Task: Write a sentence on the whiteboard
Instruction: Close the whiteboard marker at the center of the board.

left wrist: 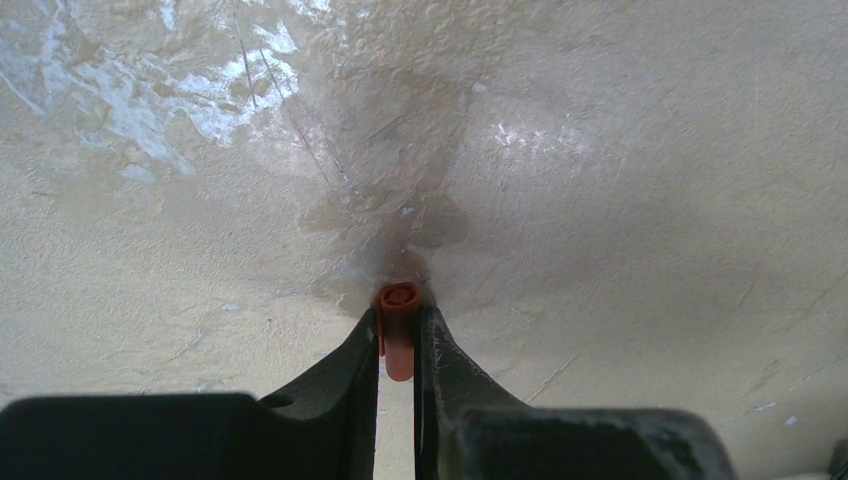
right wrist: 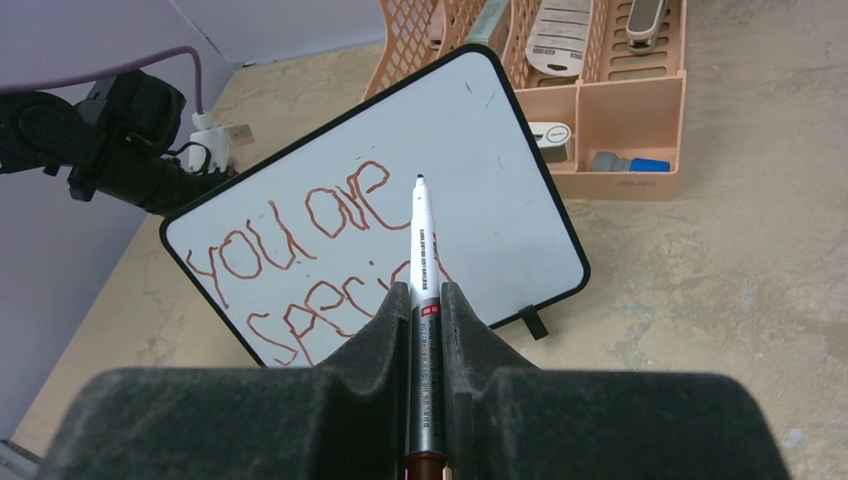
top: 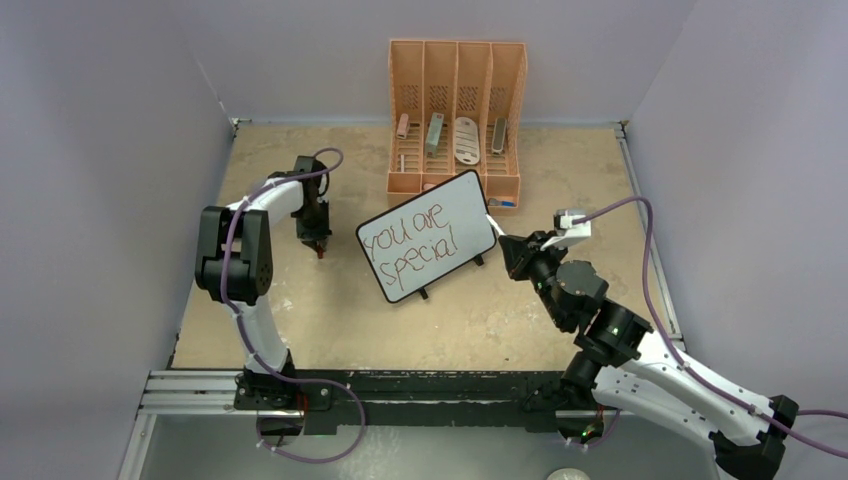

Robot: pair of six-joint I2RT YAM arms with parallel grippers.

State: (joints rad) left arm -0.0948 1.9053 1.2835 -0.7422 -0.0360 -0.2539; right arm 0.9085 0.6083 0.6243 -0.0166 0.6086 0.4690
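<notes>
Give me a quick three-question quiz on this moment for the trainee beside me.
1. True or false: the marker in the right fingers is capped.
2. What do the left fingers grip? A) a red cap B) an eraser C) nothing
3. Fill in: the sentence on the whiteboard reads "you are ____!"
Key: 1 false, its tip is bare; 2 A; 3 special.
</notes>
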